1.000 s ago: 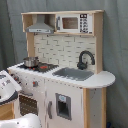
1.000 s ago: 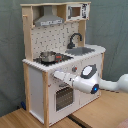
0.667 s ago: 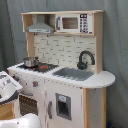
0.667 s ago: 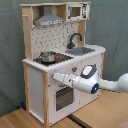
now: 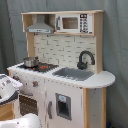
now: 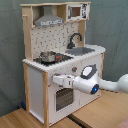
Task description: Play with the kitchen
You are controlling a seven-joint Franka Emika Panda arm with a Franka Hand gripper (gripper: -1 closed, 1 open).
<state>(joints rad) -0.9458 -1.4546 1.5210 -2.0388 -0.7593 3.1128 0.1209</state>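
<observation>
At the kitchen's (image 6: 60,65) lower front, the gripper (image 6: 56,80) is reaching just beside the oven door (image 6: 62,99), probably lining up for a knob or handle; I cannot tell how its jaws are standing. The kitchen is standing upright before a grey curtain (image 5: 12,35), small pot (image 6: 48,56) on the stove.

Grey-green curtain (image 5: 12,30) hangs as backdrop in both exterior views. Wooden bench (image 6: 30,119) surface lies bottom in the second exterior view, a dark seam (image 6: 79,121) running between its boards.
</observation>
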